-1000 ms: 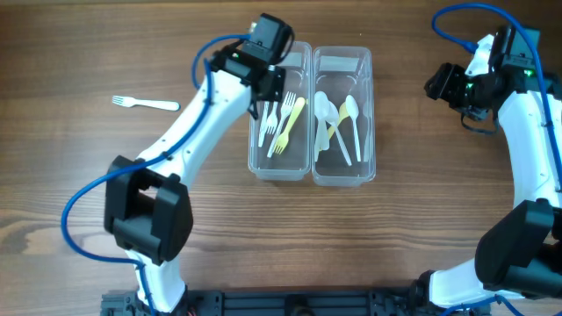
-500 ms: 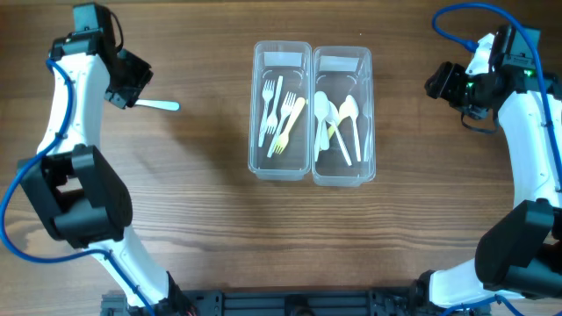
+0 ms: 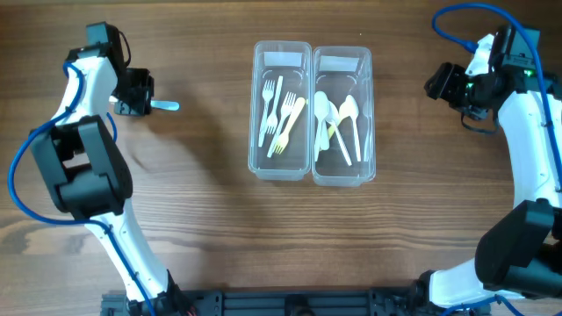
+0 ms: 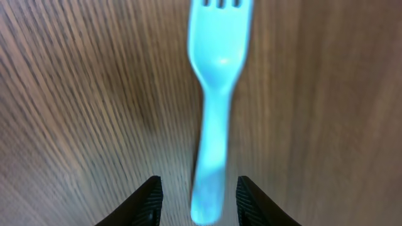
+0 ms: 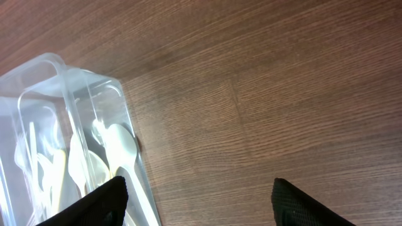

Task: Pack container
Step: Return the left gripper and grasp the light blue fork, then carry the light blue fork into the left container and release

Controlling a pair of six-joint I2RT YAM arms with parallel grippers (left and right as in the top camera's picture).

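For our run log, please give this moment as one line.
left fingers: open, either side of loose fork handle, fork flat on table | right fingers: open, empty | left container: forks | right container: spoons

Wooden table, brown grain, carries three items directly. A pale blue fork lies flat, its handle end between the parted fingers of the left gripper, tines pointing away. The left container and right container, both clear, stand touching side by side, nearer the right gripper.
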